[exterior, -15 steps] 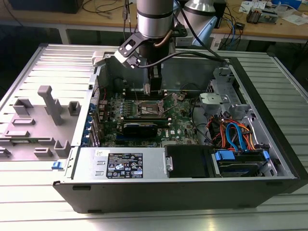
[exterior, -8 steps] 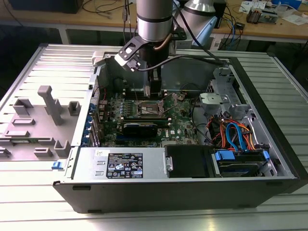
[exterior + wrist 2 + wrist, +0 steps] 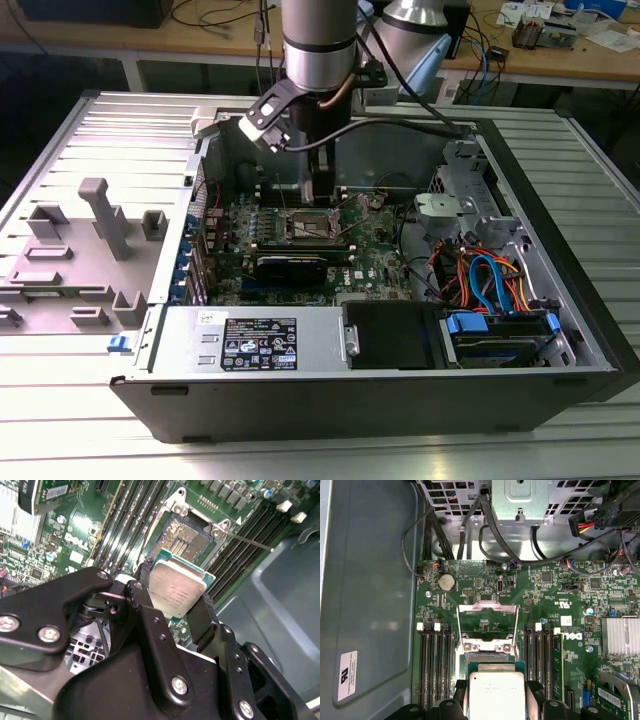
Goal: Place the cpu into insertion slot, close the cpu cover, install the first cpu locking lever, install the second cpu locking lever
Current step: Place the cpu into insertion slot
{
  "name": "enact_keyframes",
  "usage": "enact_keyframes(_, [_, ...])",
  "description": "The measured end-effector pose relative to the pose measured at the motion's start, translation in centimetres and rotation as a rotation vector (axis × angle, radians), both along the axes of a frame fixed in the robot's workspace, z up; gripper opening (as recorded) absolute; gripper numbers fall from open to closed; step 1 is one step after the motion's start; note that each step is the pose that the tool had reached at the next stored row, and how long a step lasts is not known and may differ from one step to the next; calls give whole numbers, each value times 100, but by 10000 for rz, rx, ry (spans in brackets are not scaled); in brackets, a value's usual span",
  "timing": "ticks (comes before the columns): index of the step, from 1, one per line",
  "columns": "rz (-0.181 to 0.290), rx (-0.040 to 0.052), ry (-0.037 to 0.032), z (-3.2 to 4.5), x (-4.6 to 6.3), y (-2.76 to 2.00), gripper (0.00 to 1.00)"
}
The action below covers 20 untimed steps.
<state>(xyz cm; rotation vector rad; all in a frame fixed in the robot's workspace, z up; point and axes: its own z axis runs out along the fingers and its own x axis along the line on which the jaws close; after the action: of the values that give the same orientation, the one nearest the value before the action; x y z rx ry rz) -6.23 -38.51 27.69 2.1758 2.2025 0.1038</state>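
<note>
- One gripper (image 3: 322, 192) hung in the exterior view inside the open computer case (image 3: 350, 405). It was just above the insertion slot (image 3: 312, 226) on the green circuit board (image 3: 375, 262). I counted one grey plastic fixture (image 3: 95, 235) on the table at the exterior view's left.
- Two fingers (image 3: 204, 614) showed in the second wrist view, pinching one cpu (image 3: 176, 591) by opposite edges, its silver top toward the camera. The chip was held clear of the socket, not seated, and the one slot (image 3: 187, 536) lay bare beyond it. Two banks of memory slots (image 3: 250, 532) flanked the socket, one on each side. I saw one thin metal lever (image 3: 250, 541) sticking out from a socket corner.
- One cpu (image 3: 497, 695) sat between the finger pads (image 3: 534, 690) in the first wrist view. The single cpu cover (image 3: 487, 608) lay swung open past the slot, with board visible through its window. I also counted one coin cell (image 3: 447, 582) and one finned heatsink (image 3: 620, 635).
</note>
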Motion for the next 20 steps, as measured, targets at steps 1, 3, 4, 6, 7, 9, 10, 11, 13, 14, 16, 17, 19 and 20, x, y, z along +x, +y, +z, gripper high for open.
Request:
enact_keyframes(1, [0,-11,-29,-6,0,1,54])
enact_keyframes(3, [0,-15,-73,-21,0,0,54])
enact_keyframes(4, [1,-16,-72,-21,0,0,54])
enact_keyframes(6, [0,-15,-74,-30,0,1,54])
enact_keyframes(7, [0,-18,-72,-34,0,1,54])
enact_keyframes(9, [0,-18,-56,-52,-1,1,54])
enact_keyframes(10, [19,-18,-39,-63,0,1,54])
enact_keyframes(11, [71,-22,-11,-71,0,2,54])
enact_keyframes(13, [208,-27,26,-98,-1,3,54])
enact_keyframes(14, [222,-32,28,-114,0,5,54])
enact_keyframes(16, [230,-34,28,-175,1,12,54])
enact_keyframes(17, [237,-33,28,-192,0,14,54])
enact_keyframes(19, [244,-32,28,-234,0,17,54])
enact_keyframes(20, [243,-33,28,-249,0,17,54])
